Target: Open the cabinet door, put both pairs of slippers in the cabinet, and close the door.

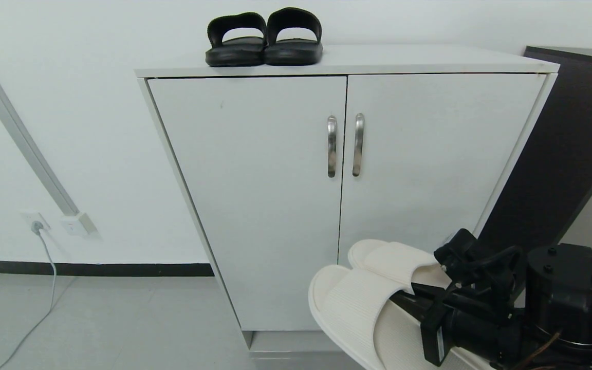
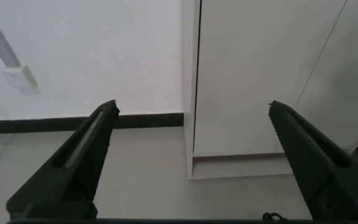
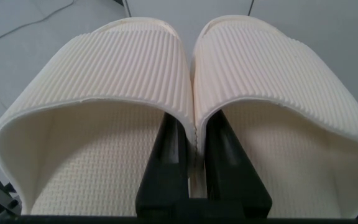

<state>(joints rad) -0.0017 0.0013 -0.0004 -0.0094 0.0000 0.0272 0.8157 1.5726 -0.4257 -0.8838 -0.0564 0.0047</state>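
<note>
Two white slippers [image 3: 185, 74] pinched together in right gripper [image 3: 193, 124], low right before shut cabinet [image 1: 255, 205]; black pair [image 1: 264, 43] on its top; left gripper [image 2: 192, 107] spread wide, empty.

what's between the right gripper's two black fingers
The right gripper clamps the inner walls of the cream ribbed slippers, one finger inside each; the right wrist view shows it.

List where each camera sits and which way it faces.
Head: on the robot's head, looking forward and down at the closed cabinet, black slippers on top; right arm low right.
Left wrist: on the left arm, facing the cabinet's bottom corner and floor; open left end effector frames it.
Right wrist: on the right arm, looking along the right end effector clamping white slippers.
Shared: white slippers in head and right wrist; cabinet in head and left wrist.
</note>
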